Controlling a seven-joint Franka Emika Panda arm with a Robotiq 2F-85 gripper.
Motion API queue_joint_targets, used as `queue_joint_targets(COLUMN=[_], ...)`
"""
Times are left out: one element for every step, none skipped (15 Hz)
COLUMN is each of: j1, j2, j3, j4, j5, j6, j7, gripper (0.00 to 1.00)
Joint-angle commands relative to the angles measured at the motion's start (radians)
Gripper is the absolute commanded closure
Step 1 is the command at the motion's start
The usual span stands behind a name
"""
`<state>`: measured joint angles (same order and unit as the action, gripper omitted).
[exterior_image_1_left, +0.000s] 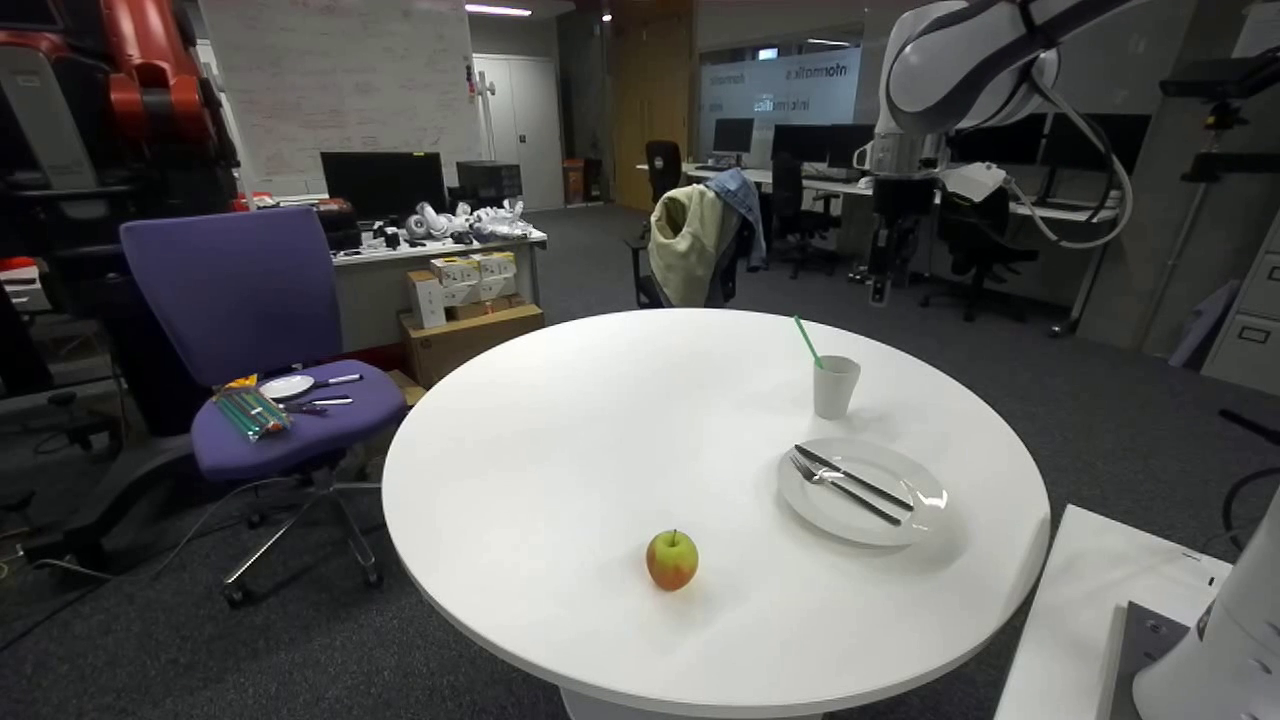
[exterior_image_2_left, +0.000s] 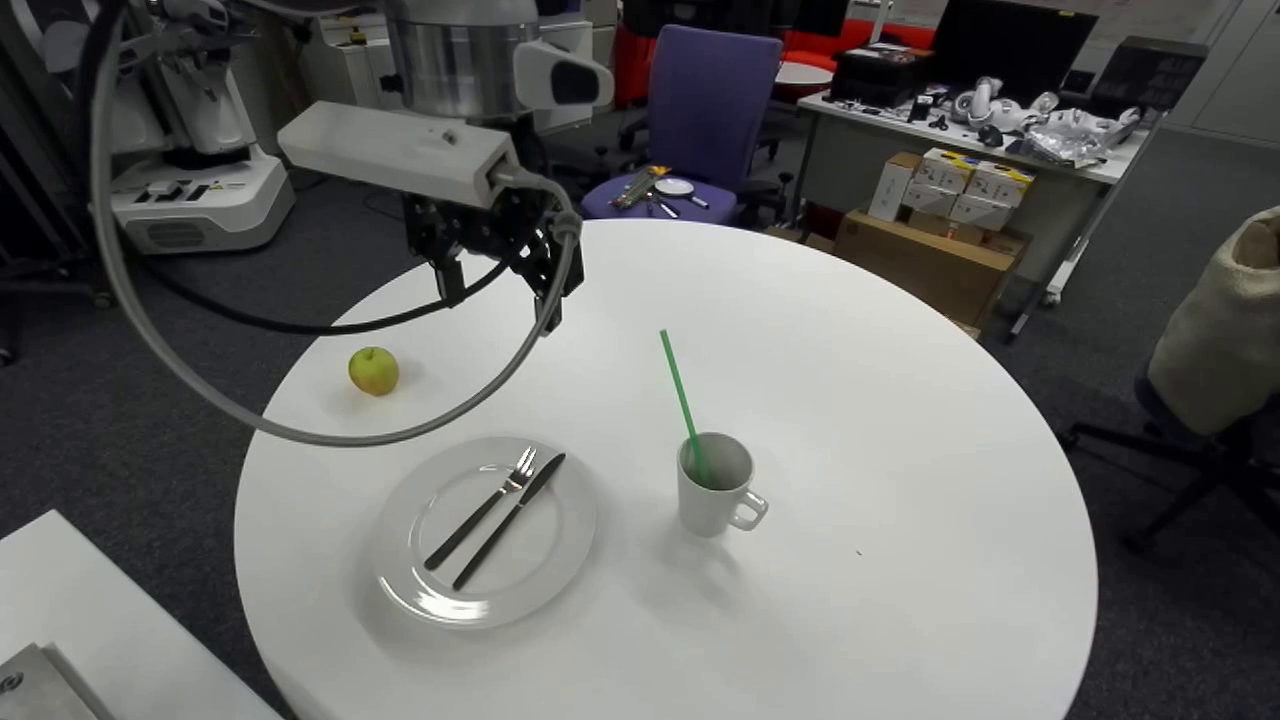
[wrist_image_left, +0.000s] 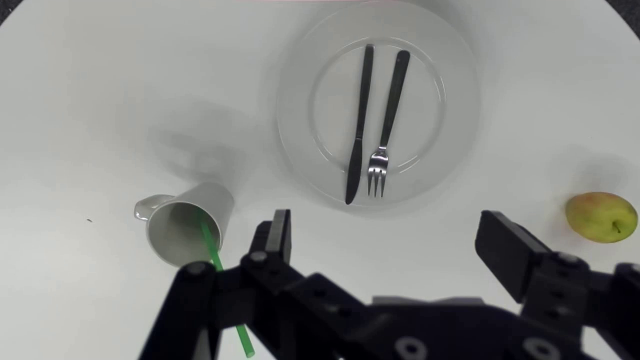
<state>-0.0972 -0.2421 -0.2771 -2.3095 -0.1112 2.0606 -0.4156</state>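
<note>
- To the left of the plate (wrist_image_left: 461, 105) in the wrist view, a white mug (wrist_image_left: 182, 232) was stood upright on the white worktop (wrist_image_left: 65, 125), near the plate but apart from it, its handle turned away from the plate.
- Out of the mug, a green straw (wrist_image_left: 212, 247) was slanted, its middle hidden behind the jaws in that view.
- On the plate, just left of its centre, a dark knife (wrist_image_left: 360, 125) was laid, its tip reaching onto the rim.
- To the right of the knife, a dark-handled fork (wrist_image_left: 389, 122) was placed on the plate at a slight angle, its tines pointed the same way.
- Below the plate in that view, the jaws were held in the air, spread wide, with the worktop seen between them.
- Well to the right of the plate, a yellow-green apple (wrist_image_left: 600, 217) tinged with red was set on the worktop, stem uppermost.
</note>
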Motion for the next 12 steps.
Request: queue_joint_targets(j1=[-0.020, -0.020, -0.020, -0.020, -0.018, -0.020, -0.024, -0.027, -0.038, -0.048, -0.056, -0.064], j2=[0.001, 0.001, 0.001, 0.001, 0.014, 0.028, 0.060, 0.083, 0.108, 0.134, 0.162, 0.195], j3=[0.019, 0.019, 0.019, 0.019, 0.015, 0.014, 0.007, 0.005, 0.006, 0.008, 0.009, 0.010], j4=[0.002, 0.002, 0.002, 0.002, 0.008, 0.011, 0.024, 0.033, 0.033, 0.030, 0.034, 0.037], j5=[0.005, 0.006, 0.006, 0.006, 0.021, 0.024, 0.040, 0.052, 0.052, 0.040, 0.036, 0.033], j6=[-0.001, -0.001, -0.002, -0.002, -0.010, -0.005, -0.007, -0.011, 0.016, 0.047, 0.061, 0.083], j7=[-0.004, -0.004, -0.004, -0.004, -0.014, 0.000, 0.010, 0.015, 0.041, 0.069, 0.085, 0.103], gripper=[0.00, 0.00, 0.00, 0.00, 0.00, 0.00, 0.00, 0.00, 0.00, 0.00, 0.00, 0.00])
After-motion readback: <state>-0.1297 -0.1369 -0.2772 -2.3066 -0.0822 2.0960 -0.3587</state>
